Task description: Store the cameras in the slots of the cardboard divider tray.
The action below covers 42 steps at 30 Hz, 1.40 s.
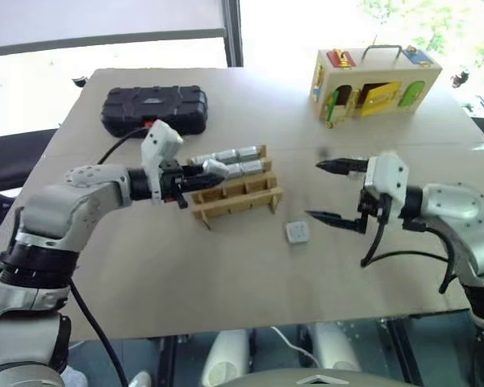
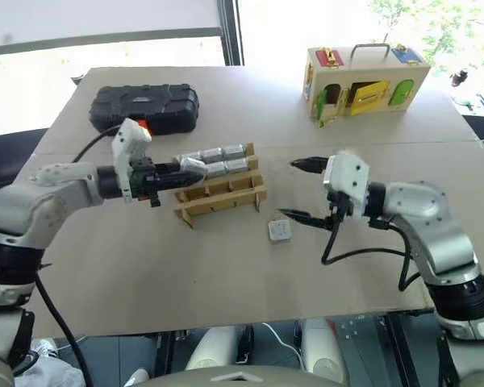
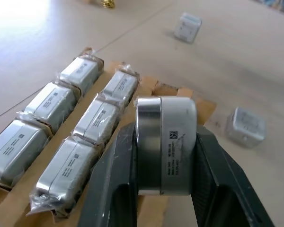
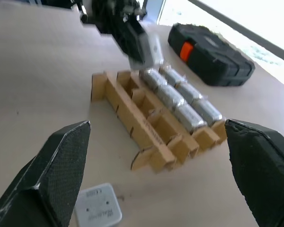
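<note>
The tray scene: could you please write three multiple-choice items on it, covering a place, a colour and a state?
1. A loose camera lies: A on the case; B on the table, between tray and right gripper; C in the tray.
2. The case's latch is: A orange; B green; C white.
3. The left gripper is: A open; B shut on a camera; C shut, empty.
Key: B, it rests on bare tabletop; A, orange against black; B, its fingers clamp a camera.

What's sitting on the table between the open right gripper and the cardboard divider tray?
One loose camera lies on the table between the right gripper and the cardboard divider tray, apart from both. The rest of that stretch is bare table, as the left eye view shows.
</note>
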### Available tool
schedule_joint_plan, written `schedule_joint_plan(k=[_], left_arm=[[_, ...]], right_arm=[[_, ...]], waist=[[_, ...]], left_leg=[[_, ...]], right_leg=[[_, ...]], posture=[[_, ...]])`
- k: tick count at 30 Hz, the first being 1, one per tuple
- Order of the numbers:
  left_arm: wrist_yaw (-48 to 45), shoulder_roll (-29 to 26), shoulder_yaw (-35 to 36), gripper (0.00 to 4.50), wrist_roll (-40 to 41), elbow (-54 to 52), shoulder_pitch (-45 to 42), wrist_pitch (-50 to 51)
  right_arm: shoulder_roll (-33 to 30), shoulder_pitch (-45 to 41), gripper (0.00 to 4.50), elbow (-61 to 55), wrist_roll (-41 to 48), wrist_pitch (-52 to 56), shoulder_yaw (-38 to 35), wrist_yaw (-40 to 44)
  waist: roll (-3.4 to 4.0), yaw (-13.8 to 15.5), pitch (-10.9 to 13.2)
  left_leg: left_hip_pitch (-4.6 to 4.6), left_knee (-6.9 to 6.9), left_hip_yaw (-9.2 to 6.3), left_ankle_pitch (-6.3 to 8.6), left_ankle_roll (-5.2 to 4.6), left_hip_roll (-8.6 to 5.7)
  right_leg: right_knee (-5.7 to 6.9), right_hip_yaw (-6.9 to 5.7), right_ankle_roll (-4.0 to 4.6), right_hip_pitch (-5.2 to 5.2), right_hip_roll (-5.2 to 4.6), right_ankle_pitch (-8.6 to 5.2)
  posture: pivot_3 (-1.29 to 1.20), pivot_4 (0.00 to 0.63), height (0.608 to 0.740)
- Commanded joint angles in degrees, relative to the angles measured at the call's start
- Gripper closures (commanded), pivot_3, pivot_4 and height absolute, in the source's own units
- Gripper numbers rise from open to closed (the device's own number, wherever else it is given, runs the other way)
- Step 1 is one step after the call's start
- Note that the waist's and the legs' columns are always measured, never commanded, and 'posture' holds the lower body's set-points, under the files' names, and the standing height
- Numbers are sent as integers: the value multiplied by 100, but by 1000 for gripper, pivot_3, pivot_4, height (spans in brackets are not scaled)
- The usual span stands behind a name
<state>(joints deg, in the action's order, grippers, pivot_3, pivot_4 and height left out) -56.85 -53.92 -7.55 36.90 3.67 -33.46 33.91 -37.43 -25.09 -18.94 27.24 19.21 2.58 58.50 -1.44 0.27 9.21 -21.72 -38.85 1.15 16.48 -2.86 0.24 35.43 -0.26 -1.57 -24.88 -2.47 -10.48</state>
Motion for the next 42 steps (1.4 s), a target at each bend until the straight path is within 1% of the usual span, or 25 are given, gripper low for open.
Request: schedule_joint_plan(k=[1,4,7,14,19,23,28,30,31,33,35,36,38,39,41,42], left_arm=[[-585,34,-143,3688,-718,546,-306,-620],[-923,147,-317,3688,-1145,969,-567,-737],[-1249,190,-588,3688,-1619,1254,-698,-883],[-1738,223,-824,3688,-2351,1451,-843,-1140],[-2194,154,-864,3688,-2571,1400,-986,-956],[-2340,109,-904,3688,-2757,1331,-1035,-807],[-2136,202,-990,3688,-3124,1186,-1151,-580],[-2125,193,-975,2657,-3151,931,-1149,-464],[-2130,195,-953,2406,-3141,823,-1141,-420],[-2116,234,-771,1401,-2931,454,-1125,-132],[-2225,224,-283,546,-2208,-268,-1104,610],[-2264,138,72,189,-1834,-591,-998,921],[-2212,8,670,189,-1324,-1036,-659,1296],[-1998,27,1035,189,-1180,-1240,-367,1360],[-1609,264,1766,189,-999,-1599,360,1024],[-1723,286,2042,189,-754,-1782,768,1017]], right_arm=[[-14,-378,0,220,242,51,-225,144],[-17,-713,0,557,268,31,-239,267],[-25,-889,0,696,237,-22,-221,350],[7,-758,0,582,189,-27,-181,323],[-10,-622,0,463,181,-11,-192,286],[-6,-564,0,394,169,12,-192,240],[-11,-482,0,308,159,54,-161,189],[-23,-423,0,249,155,88,-145,168],[-27,-401,0,226,154,102,-144,159],[-52,-315,0,134,142,157,-146,117],[-66,-99,0,-125,56,252,-131,-81],[-59,78,0,-371,17,420,-95,-289],[-11,372,0,-758,-179,634,10,-722],[11,509,0,-958,-323,909,100,-1047],[125,700,0,-1252,-514,1581,333,-1662],[395,797,0,-1333,-364,1928,389,-1971]], waist=[[1,2,0],[0,13,0],[0,30,0],[0,39,-1],[0,25,0],[0,7,0],[0,-3,0],[0,-1,-1],[0,1,0],[0,3,0],[-1,3,0],[-3,1,1],[-4,-6,0],[0,-41,-2],[6,-92,-4],[8,-116,-6]], left_leg=[[-2,0,1,1,-1,2],[-20,-1,4,1,-3,1],[-30,-2,5,2,-4,0],[-27,-3,1,9,-15,6],[-19,-13,3,10,-18,6],[-23,-22,0,11,-18,12],[-24,-22,0,11,-19,12],[-23,-24,-1,11,-19,12],[-22,-24,-1,11,-19,12],[-24,-27,-4,11,-19,13],[-26,-32,-4,11,-19,15],[-32,-34,-6,11,-19,17],[-41,-36,-11,11,-19,20],[-49,-35,-10,11,-18,20],[-46,-32,-3,6,-8,18],[-42,-28,3,6,-7,17]], right_leg=[[1,-2,0,-3,2,0],[4,-2,-20,-20,2,13],[3,-1,-22,-29,1,14],[11,3,-22,-29,-1,14],[33,11,-23,-30,0,14],[36,12,-23,-32,5,14],[35,12,-23,-32,5,14],[39,12,-23,-31,5,14],[40,12,-23,-31,5,14],[41,11,-23,-31,5,14],[41,11,-24,-31,5,14],[40,10,-24,-33,4,14],[40,5,-24,-39,2,14],[41,6,-26,-48,-1,12],[46,9,-29,-54,-9,10],[45,11,-29,-55,-12,10]], posture=[[0,150,740],[0,150,740],[0,150,740],[0,150,740],[0,150,740],[0,150,740],[0,150,740],[0,150,740],[0,150,740],[0,150,740],[0,150,740],[0,150,740],[0,150,740],[0,150,740],[0,150,740],[0,150,740]])
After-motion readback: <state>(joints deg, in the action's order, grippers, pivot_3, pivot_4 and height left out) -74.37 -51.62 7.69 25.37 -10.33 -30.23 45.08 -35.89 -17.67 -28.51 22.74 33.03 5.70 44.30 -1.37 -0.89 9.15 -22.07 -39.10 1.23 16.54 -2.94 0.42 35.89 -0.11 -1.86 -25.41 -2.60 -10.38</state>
